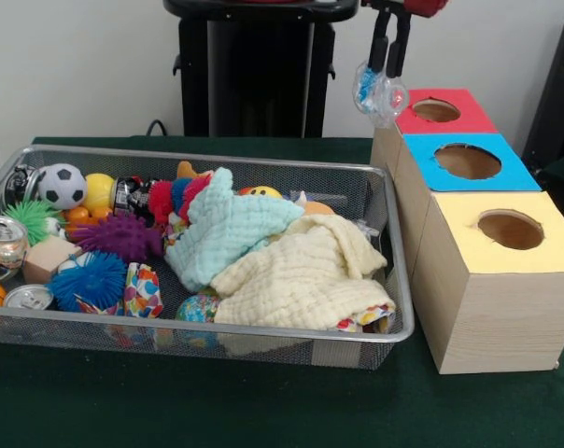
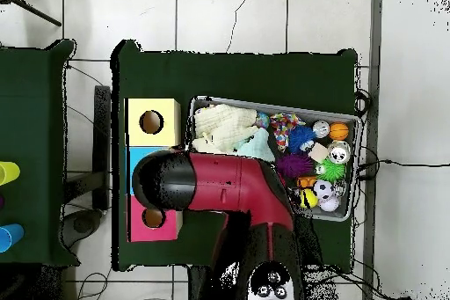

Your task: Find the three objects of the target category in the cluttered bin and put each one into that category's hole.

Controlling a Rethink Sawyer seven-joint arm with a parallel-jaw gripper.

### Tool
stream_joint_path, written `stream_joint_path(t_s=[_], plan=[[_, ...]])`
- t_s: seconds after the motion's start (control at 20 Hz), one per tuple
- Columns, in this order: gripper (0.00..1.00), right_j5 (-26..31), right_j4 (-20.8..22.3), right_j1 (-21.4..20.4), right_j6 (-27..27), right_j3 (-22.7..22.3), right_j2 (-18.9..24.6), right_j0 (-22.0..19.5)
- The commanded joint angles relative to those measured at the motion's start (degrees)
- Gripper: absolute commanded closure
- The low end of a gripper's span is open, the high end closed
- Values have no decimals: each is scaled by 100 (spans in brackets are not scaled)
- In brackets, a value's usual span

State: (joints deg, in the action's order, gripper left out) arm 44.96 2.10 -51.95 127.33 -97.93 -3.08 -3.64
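The bin (image 1: 375, 201) held cloths (image 1: 263, 252), balls and cans. At its two o'clock, the gripper (image 1: 387, 82) clenched a clear object (image 1: 377, 93) beside the red box (image 1: 445, 112). Green table (image 1: 217, 401).

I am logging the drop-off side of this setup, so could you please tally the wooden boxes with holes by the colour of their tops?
Red-topped box: 1
Blue-topped box: 1
Yellow-topped box: 1
Total: 3 boxes, each with one round hole, in a row beside the wire bin. The gripper holds a clear object beside the red-topped one.
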Motion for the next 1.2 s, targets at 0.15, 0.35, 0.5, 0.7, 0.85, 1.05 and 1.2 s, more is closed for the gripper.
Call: stream_joint_path(t_s=[0.15, 0.35, 0.5, 0.7, 0.85, 1.05, 1.2], plan=[[100, -34, -316, 457, 1826, 96, -373, 370], [100, 101, -293, 602, 1488, 442, -381, 452], [100, 261, -346, 738, 1294, 684, -301, 440], [100, 194, -480, 852, 1197, 741, -220, 393], [100, 259, -504, 921, 1142, 867, -214, 421], [100, 430, -514, 1054, 1287, 1115, -275, 561], [100, 513, -603, 1132, 1387, 1221, -280, 619]])
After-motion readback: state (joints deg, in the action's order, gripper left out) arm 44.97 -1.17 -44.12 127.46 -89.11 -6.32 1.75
